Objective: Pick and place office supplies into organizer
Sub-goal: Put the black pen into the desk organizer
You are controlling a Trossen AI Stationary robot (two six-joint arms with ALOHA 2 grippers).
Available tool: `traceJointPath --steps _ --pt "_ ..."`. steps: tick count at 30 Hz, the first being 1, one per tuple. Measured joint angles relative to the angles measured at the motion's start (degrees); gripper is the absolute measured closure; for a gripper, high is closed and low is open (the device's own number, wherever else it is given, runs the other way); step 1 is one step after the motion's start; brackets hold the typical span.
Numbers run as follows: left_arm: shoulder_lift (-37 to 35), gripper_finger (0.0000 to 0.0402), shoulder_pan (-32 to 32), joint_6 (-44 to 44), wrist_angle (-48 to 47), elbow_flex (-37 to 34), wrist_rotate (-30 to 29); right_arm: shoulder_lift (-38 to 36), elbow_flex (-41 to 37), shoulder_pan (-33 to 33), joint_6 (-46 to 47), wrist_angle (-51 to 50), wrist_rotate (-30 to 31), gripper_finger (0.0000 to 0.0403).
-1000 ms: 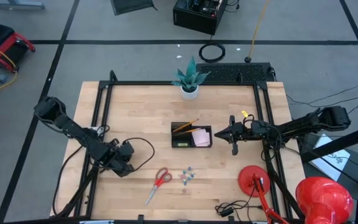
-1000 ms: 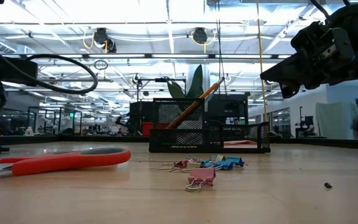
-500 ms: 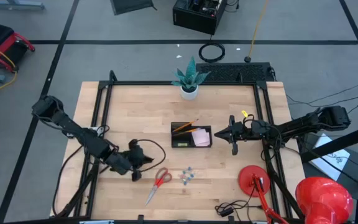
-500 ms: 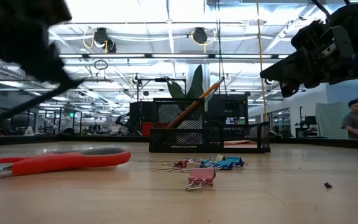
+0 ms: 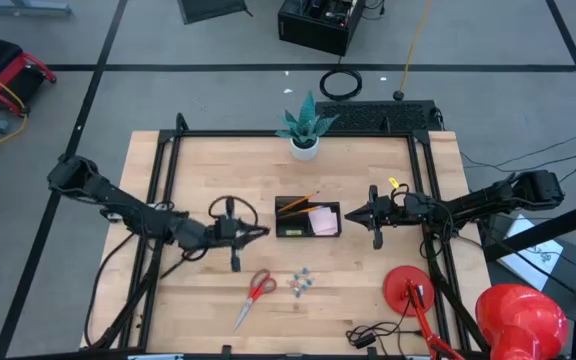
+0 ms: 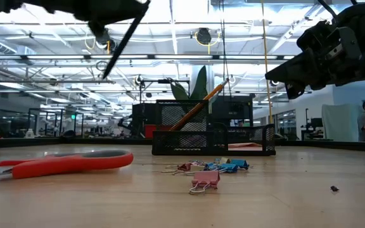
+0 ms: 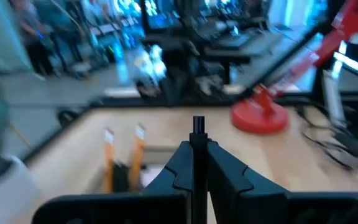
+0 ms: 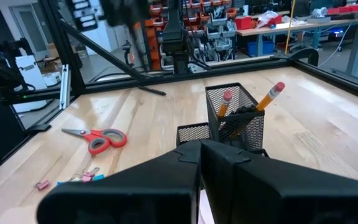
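Left gripper (image 5: 255, 232) clamped on black pen (image 5: 234, 253), pen's long axis 12-to-6. Mesh organizer (image 5: 308, 217) lay close at 3 o'clock. Right gripper (image 5: 352, 214) pinched shut, empty, beyond organizer.

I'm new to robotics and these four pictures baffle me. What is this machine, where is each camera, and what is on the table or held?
Two robot arms work at a wooden table. One camera looks down from above, one sits at table level, and one rides on each wrist. The left gripper is shut on a black pen, carried in the air beside the organizer, which already holds pencils. The right gripper waits, shut, on the organizer's other side. Scissors and clips lie on the table, near a potted plant and a red lamp.
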Motion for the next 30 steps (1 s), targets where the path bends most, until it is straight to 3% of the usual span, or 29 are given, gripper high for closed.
traceJointPath --steps 5,12,21,30 --pt "0.51 0.0377 5.31 4.15 5.72 0.02 4.57 0.00 -0.02 -0.01 0.00 -0.02 0.00 0.0399" --pt "7.35 0.0376 12.09 5.18 18.78 0.13 14.37 0.00 -0.02 -0.01 -0.35 -0.02 0.01 0.0399" --pt "17.65 0.0376 20.15 1.55 29.74 0.35 18.32 0.00 0.00 -0.02 -0.36 -0.03 0.01 0.0399" --pt "24.36 0.0376 23.96 0.47 36.04 0.33 19.16 0.00 0.00 0.00 -0.37 -0.02 0.01 0.0399"
